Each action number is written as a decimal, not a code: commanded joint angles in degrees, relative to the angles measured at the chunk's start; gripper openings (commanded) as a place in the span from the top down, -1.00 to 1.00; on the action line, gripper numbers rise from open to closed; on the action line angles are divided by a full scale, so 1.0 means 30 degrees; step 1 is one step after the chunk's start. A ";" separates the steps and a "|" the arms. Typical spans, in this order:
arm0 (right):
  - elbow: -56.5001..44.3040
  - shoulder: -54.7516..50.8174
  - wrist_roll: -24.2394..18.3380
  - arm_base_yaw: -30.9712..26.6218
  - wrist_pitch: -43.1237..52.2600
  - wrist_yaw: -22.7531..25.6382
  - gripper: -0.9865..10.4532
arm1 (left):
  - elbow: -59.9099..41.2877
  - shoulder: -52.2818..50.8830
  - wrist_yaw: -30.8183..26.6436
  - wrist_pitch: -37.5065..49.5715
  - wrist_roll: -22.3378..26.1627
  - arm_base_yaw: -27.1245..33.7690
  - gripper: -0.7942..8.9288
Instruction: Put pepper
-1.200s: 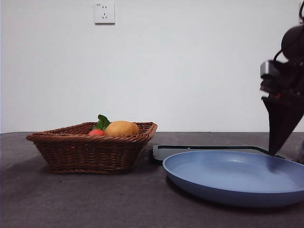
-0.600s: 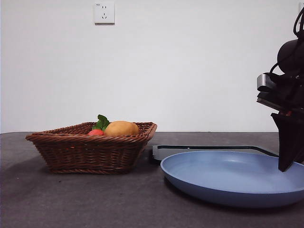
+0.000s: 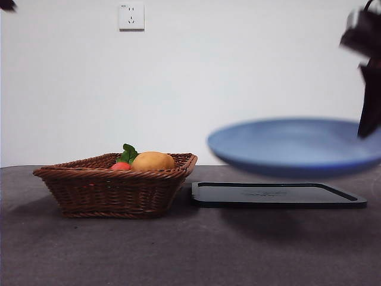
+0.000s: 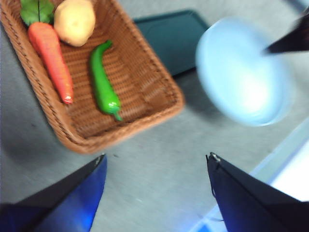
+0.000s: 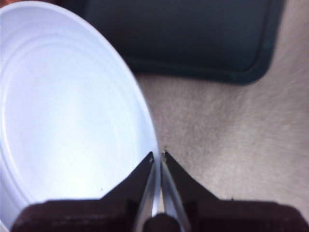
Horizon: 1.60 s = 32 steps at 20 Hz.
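Note:
The green pepper (image 4: 103,81) lies in the wicker basket (image 4: 159,82), between a carrot (image 4: 50,48) and the basket's wall; the front view hides it behind the basket's rim (image 3: 113,173). My right gripper (image 5: 157,157) is shut on the rim of the blue plate (image 5: 63,111) and holds it in the air above the black tray (image 3: 277,195). The plate (image 3: 294,146) is blurred at the right of the front view, with the right gripper (image 3: 370,107) at its right edge. My left gripper (image 4: 157,157) is open and empty, high above the basket.
The basket also holds a yellow-orange potato (image 3: 153,161) and the carrot with green leaves (image 3: 122,162). The black tray (image 5: 178,38) lies flat on the grey table beside the basket. A wall socket (image 3: 131,16) is on the white wall behind.
The right gripper has lifted the blue plate off the table into the air, uncovering the black tray. The basket has not moved.

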 commanded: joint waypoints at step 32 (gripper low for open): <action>0.2841 -0.4721 0.0816 -0.0073 -0.2135 -0.1049 0.82 | 0.7985 1.9948 -1.0265 0.4619 -0.1056 -0.7213 0.38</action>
